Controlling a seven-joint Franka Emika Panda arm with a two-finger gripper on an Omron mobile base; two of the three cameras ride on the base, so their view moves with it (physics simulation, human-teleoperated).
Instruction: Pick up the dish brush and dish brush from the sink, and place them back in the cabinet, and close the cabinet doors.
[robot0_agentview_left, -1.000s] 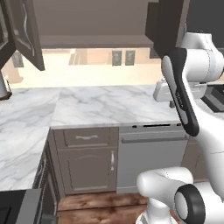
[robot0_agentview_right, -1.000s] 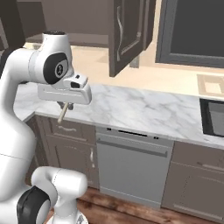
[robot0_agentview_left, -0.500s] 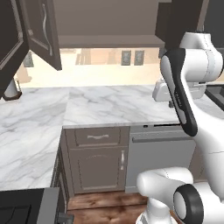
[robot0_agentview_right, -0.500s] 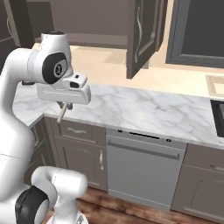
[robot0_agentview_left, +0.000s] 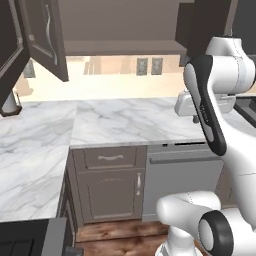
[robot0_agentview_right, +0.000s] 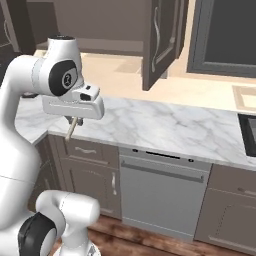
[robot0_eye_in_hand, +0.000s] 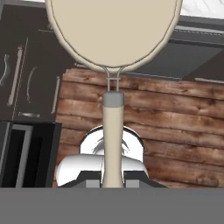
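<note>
**Cream brush in hand, cabinet doors standing open**

Marble worktop runs along the wall under the open grey-brown cabinet, whose doors hang wide on either side. Below sit drawer fronts and a dishwasher panel.

From the hand camera, the pincer is clenched on the thin handle of the cream dish brush, gripping partway along the handle, with the round head far out beyond the fingertips. In the right base view the handle pokes down at a slant beneath the hand, just in front of the worktop's edge.

This brush looks light and stiff, so weight should be no trouble. Held partway along a slim, smooth handle, though, it may pivot or slip if the head knocks the shelf; a hold nearer the head would likely steady it.
</note>
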